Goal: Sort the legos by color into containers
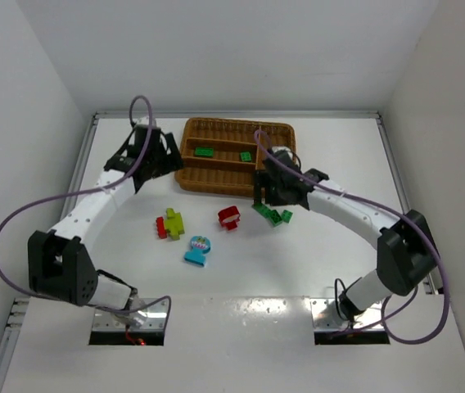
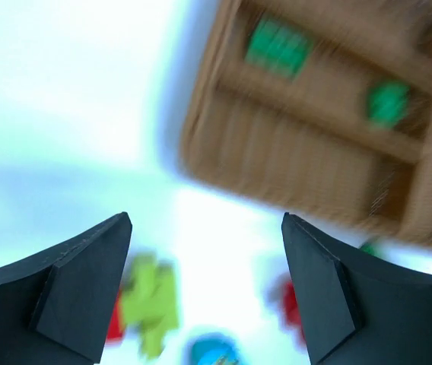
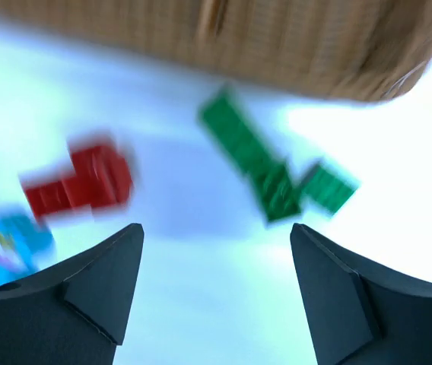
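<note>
The wicker tray (image 1: pixel 216 185) stands at the back middle, with two green legos (image 1: pixel 204 151) in its slots. On the table in front lie a lime-yellow lego (image 1: pixel 173 221) with a small red one (image 1: pixel 161 228) against it, a red lego (image 1: pixel 229 217), a light blue piece with a round face (image 1: pixel 197 250) and joined green legos (image 1: pixel 272 214). My left gripper (image 1: pixel 155 160) hangs open and empty by the tray's left end (image 2: pixel 277 167), above the lime-yellow lego (image 2: pixel 151 300). My right gripper (image 3: pixel 216 236) is open and empty just short of the green legos (image 3: pixel 273 171).
White walls close in the table on the left, back and right. Purple cables loop off both arms. The tray's near wall (image 3: pixel 277 46) runs just behind the green legos, and the red lego (image 3: pixel 83 182) lies to their left.
</note>
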